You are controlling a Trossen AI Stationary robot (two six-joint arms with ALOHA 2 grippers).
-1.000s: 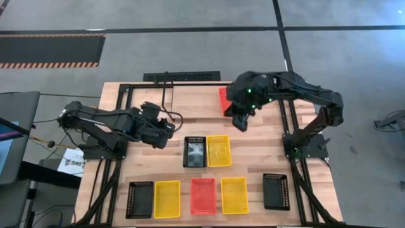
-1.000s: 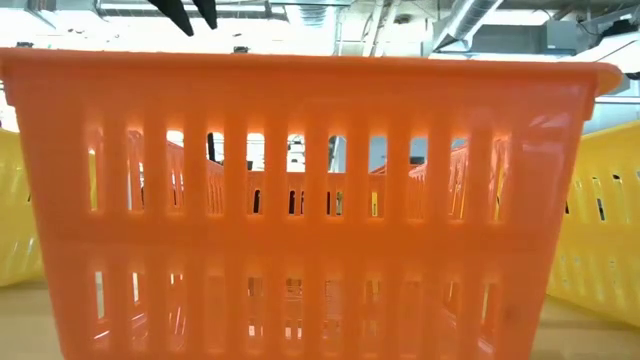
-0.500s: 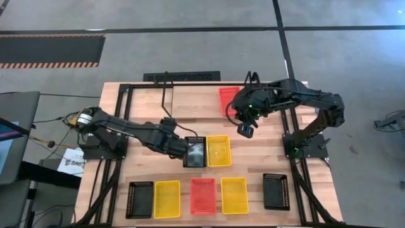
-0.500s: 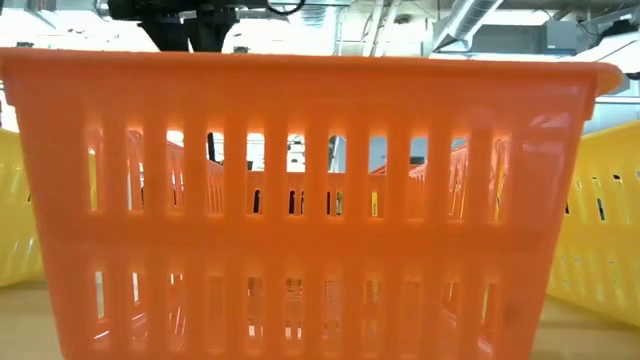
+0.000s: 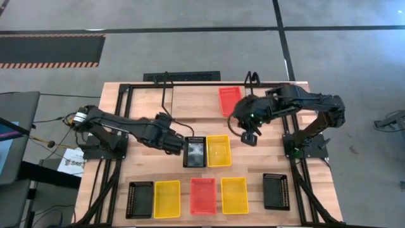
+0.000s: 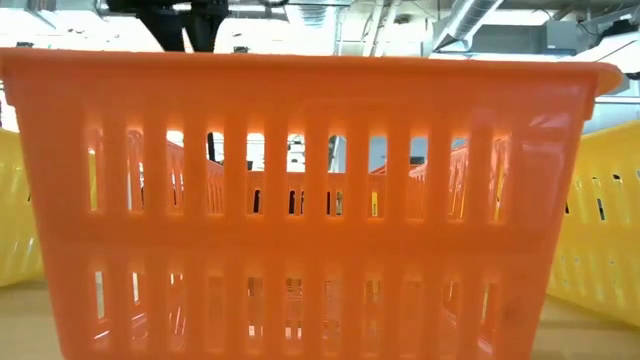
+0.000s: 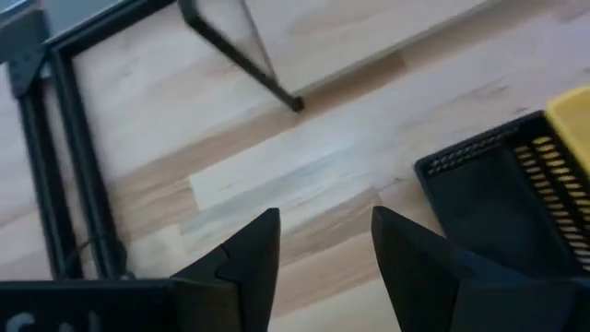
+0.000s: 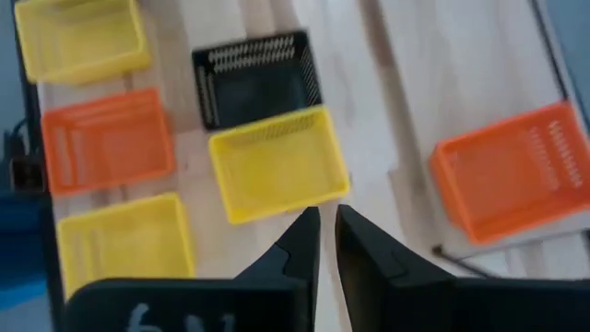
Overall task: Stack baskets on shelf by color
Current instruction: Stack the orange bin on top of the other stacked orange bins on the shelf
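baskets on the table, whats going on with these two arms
Two arms are sorting baskets by color onto a shelf at the table's far side. One red basket already sits there. The left gripper, jaws open and empty, is beside the black basket mid-table. The right gripper, jaws nearly closed and empty, hangs to the right of the yellow basket next to it. Others wait along the near edge.

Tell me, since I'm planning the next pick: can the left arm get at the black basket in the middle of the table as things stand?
Probably yes. The left end effector hangs open right beside the black basket, with bare wood between them. The yellow basket touches only its far side.
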